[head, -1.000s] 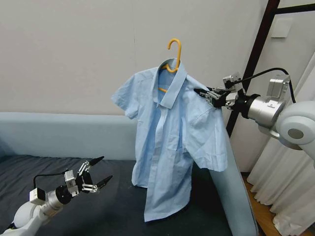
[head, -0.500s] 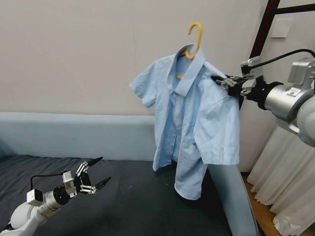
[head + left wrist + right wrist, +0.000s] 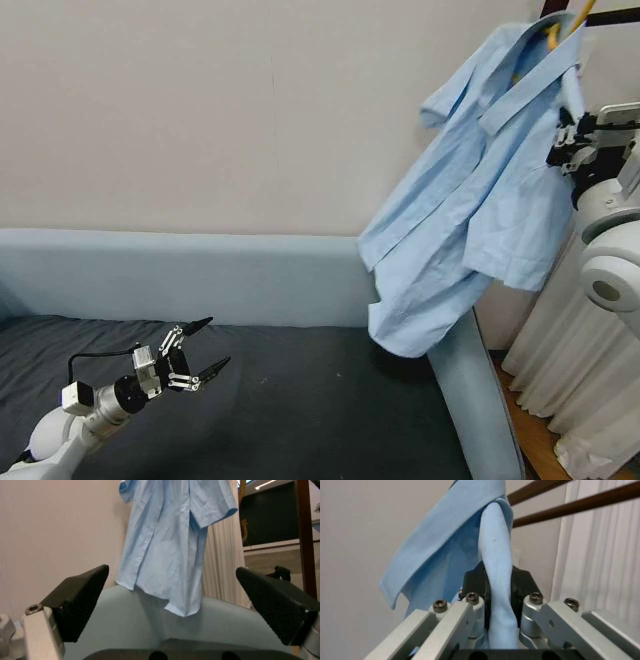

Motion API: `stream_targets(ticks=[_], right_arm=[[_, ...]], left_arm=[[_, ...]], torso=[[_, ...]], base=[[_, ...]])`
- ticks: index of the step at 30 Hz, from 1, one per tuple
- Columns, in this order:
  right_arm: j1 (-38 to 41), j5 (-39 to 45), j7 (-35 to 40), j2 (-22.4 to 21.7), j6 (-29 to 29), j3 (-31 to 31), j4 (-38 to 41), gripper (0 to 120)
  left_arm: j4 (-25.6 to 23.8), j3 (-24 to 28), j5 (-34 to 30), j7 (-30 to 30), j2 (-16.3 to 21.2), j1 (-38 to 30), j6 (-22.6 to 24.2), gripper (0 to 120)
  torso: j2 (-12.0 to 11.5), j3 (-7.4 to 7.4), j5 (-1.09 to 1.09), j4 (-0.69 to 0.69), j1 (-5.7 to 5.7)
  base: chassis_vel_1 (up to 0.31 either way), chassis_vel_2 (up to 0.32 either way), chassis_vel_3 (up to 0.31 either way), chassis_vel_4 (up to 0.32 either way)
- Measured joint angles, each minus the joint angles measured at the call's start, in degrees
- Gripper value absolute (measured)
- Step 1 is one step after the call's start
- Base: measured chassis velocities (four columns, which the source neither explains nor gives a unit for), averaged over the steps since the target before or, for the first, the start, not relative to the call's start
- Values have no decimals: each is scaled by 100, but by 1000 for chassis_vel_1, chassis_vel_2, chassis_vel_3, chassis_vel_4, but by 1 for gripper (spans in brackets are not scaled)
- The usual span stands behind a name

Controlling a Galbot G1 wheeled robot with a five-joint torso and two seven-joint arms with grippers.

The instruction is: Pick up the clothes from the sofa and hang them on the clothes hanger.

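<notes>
A light blue short-sleeved shirt (image 3: 470, 200) hangs on a yellow hanger (image 3: 556, 30) high at the right of the head view, tilted, its hem trailing over the sofa's right arm. My right gripper (image 3: 566, 140) is shut on the shirt's shoulder; in the right wrist view the fabric (image 3: 496, 573) runs pinched between the fingers (image 3: 470, 600). The dark wooden rack (image 3: 555, 502) stands just behind. My left gripper (image 3: 195, 362) hovers open low over the sofa seat at the left. The left wrist view shows the shirt (image 3: 170, 543) far ahead between the open fingertips (image 3: 80, 596).
The pale blue sofa (image 3: 200, 275) with a dark seat cushion (image 3: 300, 410) spans the lower head view. White curtains (image 3: 590, 400) hang at the right over a wooden floor (image 3: 530, 440). A plain wall lies behind.
My right gripper has carried the shirt and hanger up and to the right, toward the rack; the shirt now swings at a slant. The left arm has stayed put.
</notes>
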Motion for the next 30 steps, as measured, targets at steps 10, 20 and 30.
stream_targets(ticks=[10,20,30], right_arm=[[-493,-877,442,596,257,218,-548,7],[-179,-1939,253,948,665,-28,-1763,7],[770,-3449,-191,1959,1110,-361,-3463,7]], left_arm=[[169,-3,-3,25,-5,30,-79,100],[262,11,35,32,-87,-2,-112,100],[250,-33,53,32,-79,156,-141,100]], torso=[[0,0,0,0,0],[0,1,1,0,0],[0,1,-1,3,0]], base=[[0,0,0,0],[0,0,0,0],[0,0,0,0]])
